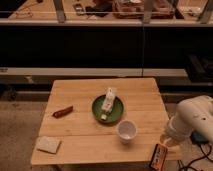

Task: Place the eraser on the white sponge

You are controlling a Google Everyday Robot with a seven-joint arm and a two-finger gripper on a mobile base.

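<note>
The eraser point(158, 157), a small dark block with an orange-red face, is tilted at the table's front right corner. My gripper point(164, 146) is just above it and part open around its upper end. The white arm point(193, 119) reaches in from the right. The white sponge point(48, 144), a flat pale pad, lies on the table's front left corner, far from the gripper.
On the wooden table point(90, 135), a green plate point(116, 114) holding a white box point(108, 99) stands in the middle. A white cup point(127, 131) stands in front of the plate. A reddish-brown sausage-shaped item point(63, 111) lies at the left. A dark counter runs behind.
</note>
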